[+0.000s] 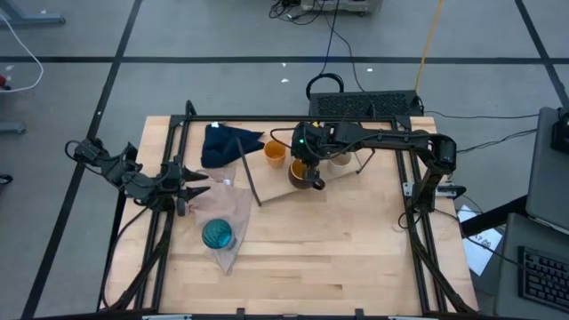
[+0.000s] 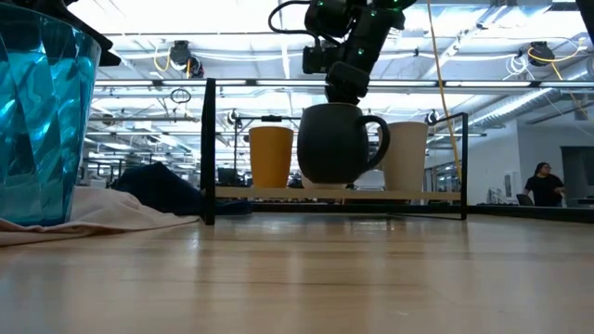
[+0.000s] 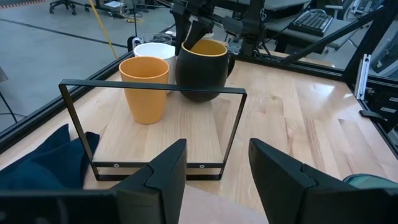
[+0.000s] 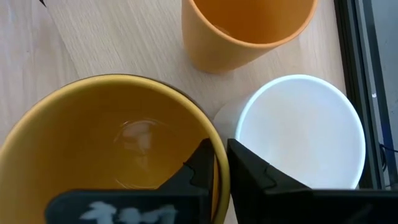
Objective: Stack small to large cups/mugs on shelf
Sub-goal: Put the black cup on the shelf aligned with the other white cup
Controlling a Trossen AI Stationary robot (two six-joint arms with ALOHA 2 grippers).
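Observation:
The dark mug with the orange inside hangs upright under my right gripper, which is shut on it over the shelf. The small orange cup and a white cup stand on the shelf board beside it. The teal tumbler stands on the pinkish-beige cloth, off the shelf. My left gripper is open near the table's left edge, facing the shelf's black end frame. No clear cup or grey-beige cup shows plainly. My right gripper pinches the dark mug's rim, one finger inside the mug and one finger outside. The fingers come from above, pointing down. The mug hangs upright, its base a thin gap above the shelf board.
A dark blue cloth lies at the shelf's left end, by the far edge. The shelf's thin black rod frames rise at both ends. Bare tabletop spreads across the near half. A person stands far off in the room.

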